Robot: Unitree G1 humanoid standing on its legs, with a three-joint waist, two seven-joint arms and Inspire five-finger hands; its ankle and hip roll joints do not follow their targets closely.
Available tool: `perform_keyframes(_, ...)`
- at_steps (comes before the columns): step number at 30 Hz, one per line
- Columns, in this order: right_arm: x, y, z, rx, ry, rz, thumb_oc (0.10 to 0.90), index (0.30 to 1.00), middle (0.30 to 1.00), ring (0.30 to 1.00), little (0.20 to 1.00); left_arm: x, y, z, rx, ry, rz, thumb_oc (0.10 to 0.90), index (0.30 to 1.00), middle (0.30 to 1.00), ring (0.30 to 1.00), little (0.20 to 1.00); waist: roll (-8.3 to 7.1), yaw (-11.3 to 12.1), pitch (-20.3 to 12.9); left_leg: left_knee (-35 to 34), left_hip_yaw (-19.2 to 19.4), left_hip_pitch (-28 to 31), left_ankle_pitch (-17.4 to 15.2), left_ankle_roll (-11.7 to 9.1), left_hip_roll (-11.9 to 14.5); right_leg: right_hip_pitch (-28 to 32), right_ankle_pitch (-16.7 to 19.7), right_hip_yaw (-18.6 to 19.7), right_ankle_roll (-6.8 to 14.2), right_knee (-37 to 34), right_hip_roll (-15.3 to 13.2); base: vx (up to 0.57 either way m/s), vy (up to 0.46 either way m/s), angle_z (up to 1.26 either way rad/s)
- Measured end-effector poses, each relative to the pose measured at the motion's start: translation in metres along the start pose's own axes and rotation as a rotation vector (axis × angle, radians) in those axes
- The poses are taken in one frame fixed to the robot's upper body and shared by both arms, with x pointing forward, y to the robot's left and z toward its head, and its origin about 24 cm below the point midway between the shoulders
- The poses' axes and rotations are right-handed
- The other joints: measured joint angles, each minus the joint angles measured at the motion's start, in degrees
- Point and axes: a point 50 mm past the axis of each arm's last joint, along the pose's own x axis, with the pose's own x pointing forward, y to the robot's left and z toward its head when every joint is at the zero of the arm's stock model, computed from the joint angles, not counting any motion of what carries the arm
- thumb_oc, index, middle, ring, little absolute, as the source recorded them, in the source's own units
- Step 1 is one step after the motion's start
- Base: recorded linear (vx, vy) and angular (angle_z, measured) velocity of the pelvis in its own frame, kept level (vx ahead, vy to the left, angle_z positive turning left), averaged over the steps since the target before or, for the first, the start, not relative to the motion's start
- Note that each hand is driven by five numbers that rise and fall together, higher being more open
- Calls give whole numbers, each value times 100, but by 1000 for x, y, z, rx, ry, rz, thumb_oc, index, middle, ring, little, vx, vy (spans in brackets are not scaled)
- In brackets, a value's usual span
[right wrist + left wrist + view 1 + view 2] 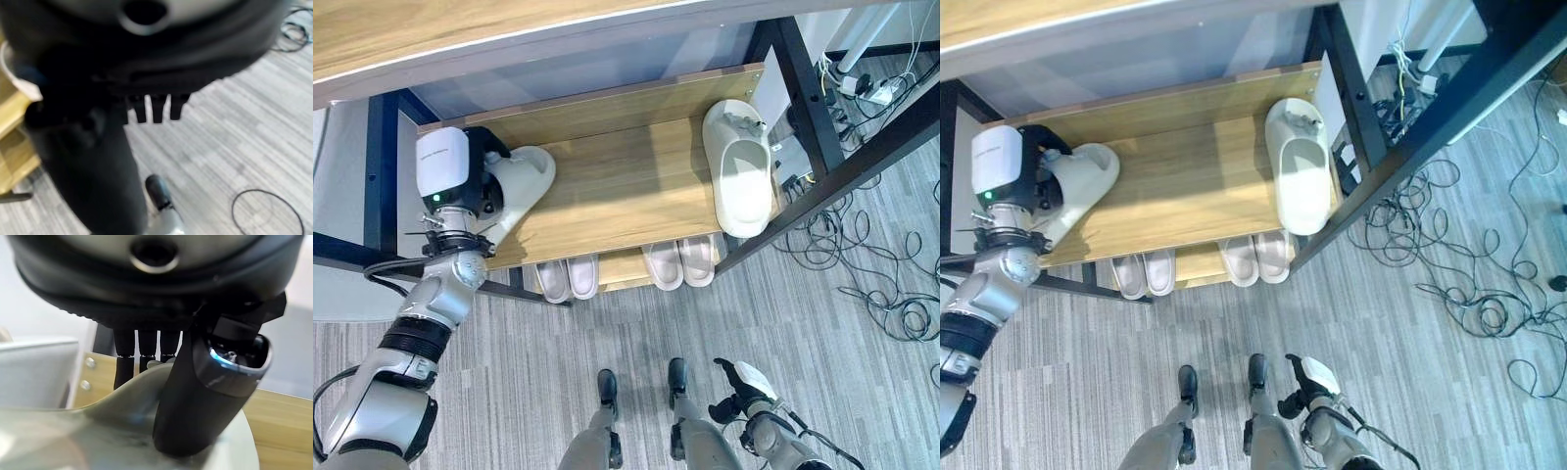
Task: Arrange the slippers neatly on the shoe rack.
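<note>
A white slipper (524, 176) lies at the left end of the shoe rack's upper wooden shelf (626, 186), toe pointing right and towards the back. My left hand (487, 201) is shut on its upper: in the left wrist view the thumb (195, 396) presses on the slipper (122, 431) and the fingers reach behind its raised edge. Its mate, a second white slipper (741, 171), lies lengthwise at the shelf's right end, its heel over the front edge. My right hand (741, 384) hangs low over the floor, relaxed and holding nothing.
Two pairs of pale slippers (568, 279) (680, 262) sit on the lower shelf. A wooden tabletop (460, 39) overhangs the rack's back. Black frame posts (813, 108) stand at the right. Loose cables (871, 284) sprawl on the grey floor beside a power strip (876, 93).
</note>
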Motion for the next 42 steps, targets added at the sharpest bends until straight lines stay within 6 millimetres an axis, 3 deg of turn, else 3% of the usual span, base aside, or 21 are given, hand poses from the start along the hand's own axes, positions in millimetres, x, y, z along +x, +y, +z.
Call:
perform_keyframes(8,1,-4,5,8,-22,-28,800,900,900,900,900,-16,-26,55,-221,-128,-62,400,300,300,300,300,19,-44,8,0,11,19,33,1,1,8,33,17,-8,0,2,0,0,0)
perform_keyframes(13,1,-10,2,12,-10,-54,800,900,900,900,900,-23,-35,74,-312,-157,-87,400,300,300,300,300,214,-75,100,-1,55,91,33,2,-7,64,49,91,5,0,-3,-5,21,-4)
perform_keyframes(21,1,-19,-1,-2,-20,-78,800,900,900,900,900,-22,-33,77,-319,-169,-79,400,300,300,300,300,395,-285,158,-2,331,221,33,2,-18,48,129,396,29,0,2,3,26,-20)
perform_keyframes(29,-6,-31,-29,-45,45,-95,800,900,900,900,900,-6,-29,94,-287,-238,-77,400,300,300,300,300,754,-502,189,-5,592,246,31,4,-31,-60,219,677,73,-1,13,13,31,-17)
perform_keyframes(34,-9,-32,-35,-39,66,-99,800,900,900,900,900,8,-26,86,-223,-211,-68,400,300,300,300,300,791,-525,187,-6,736,250,30,3,-13,-152,230,854,101,-4,52,12,12,-19)
perform_keyframes(42,-10,-30,-37,-36,74,-94,800,900,900,900,900,10,-28,75,-209,-166,-69,400,300,300,300,300,792,-511,188,-7,812,194,24,4,-21,-265,282,914,125,-37,49,17,-5,-6)
